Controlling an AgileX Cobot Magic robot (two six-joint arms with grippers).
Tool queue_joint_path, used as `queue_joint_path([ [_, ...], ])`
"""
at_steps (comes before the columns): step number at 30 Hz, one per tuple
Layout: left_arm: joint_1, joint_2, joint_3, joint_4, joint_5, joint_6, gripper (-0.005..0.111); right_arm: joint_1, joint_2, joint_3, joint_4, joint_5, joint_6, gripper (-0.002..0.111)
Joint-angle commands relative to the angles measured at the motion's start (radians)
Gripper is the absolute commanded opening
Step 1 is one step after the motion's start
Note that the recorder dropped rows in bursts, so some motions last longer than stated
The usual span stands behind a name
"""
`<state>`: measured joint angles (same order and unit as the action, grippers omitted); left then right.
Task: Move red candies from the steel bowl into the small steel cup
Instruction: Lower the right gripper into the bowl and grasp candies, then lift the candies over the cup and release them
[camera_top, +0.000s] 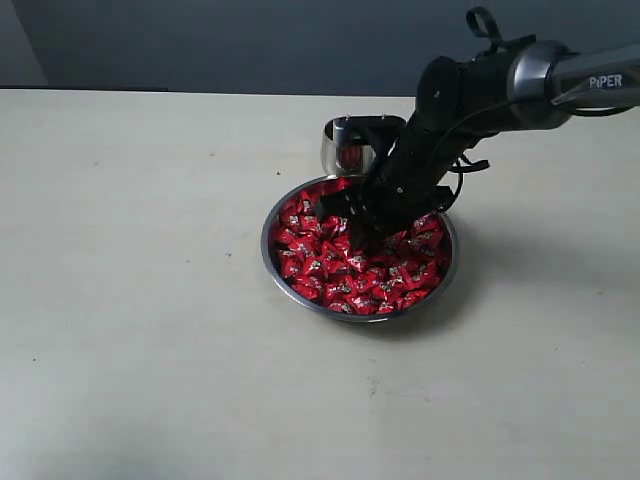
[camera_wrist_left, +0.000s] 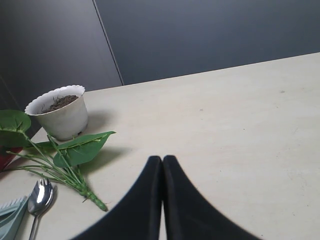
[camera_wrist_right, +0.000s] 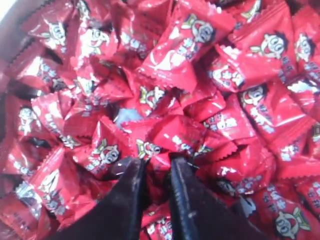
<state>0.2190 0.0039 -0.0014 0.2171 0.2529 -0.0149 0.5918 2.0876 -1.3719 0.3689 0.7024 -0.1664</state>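
- Your right pincer (camera_wrist_right: 156, 162) is digging into the red candies (camera_top: 330, 270), its tips clenching on one wrapper.
- The steel bowl (camera_top: 268, 240) is sitting near the middle of the surface (camera_top: 150, 300), with the small steel cup (camera_top: 345, 150) standing just beside its rim, toward the far edge.
- Your left pincer (camera_wrist_left: 162, 165) is hanging clenched on nothing above the surface.

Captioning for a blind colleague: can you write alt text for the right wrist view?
The right pincer pinches one wrapper between two black fingers in a heap of red candies, shiny crinkled wrappers printed with a cartoon face, filling the view.
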Motion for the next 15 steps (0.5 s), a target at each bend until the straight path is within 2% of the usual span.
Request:
queue_joint_path([
  [1,-0.003,-0.004,0.001,0.005,-0.011,-0.004,0.000,0.001,-0.053,-0.008,-0.006,0.009,0.007,0.000],
  [9,-0.003,-0.004,0.001,0.005,-0.011,-0.004,0.000,0.001,-0.174,-0.033,-0.006,0.005,0.007,0.000],
  [15,-0.003,-0.004,0.001,0.005,-0.011,-0.004,0.000,-0.011,-0.122,-0.225,-0.044,0.000,0.007,0.000],
])
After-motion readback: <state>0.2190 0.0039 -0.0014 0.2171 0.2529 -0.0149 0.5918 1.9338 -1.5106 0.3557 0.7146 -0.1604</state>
